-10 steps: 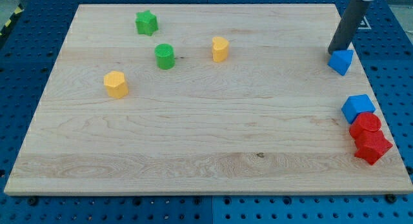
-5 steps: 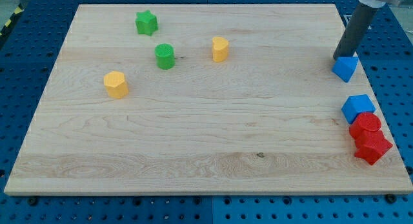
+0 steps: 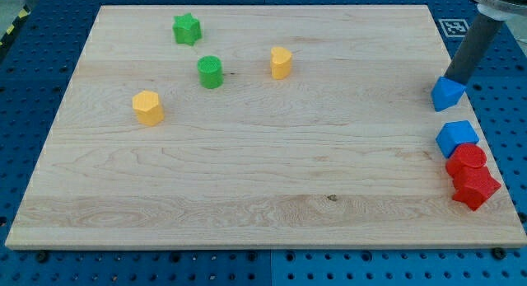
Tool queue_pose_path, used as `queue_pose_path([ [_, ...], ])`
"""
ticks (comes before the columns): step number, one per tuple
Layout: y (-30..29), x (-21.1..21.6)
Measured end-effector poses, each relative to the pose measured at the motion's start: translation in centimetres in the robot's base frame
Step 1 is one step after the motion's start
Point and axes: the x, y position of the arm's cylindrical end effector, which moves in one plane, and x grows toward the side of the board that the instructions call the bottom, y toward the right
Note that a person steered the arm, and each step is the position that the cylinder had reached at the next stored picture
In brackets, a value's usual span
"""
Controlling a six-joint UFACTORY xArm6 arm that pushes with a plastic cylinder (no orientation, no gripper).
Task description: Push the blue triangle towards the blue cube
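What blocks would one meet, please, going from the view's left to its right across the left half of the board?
Yellow block → green star → green cylinder → second yellow block.

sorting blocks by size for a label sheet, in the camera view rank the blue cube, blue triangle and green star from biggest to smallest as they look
1. blue cube, largest.
2. blue triangle and green star look about alike; the star sits nearer the view's top, possibly farther away, so I won't rank them.
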Motion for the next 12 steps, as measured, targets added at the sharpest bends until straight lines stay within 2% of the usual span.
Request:
queue_pose_path([
  [3, -0.5, 3.4],
  [4, -0.7, 3.3],
  [5, -2.0, 0.3],
  [9, -2.6, 2.7],
  [12, -2.7, 2.9],
])
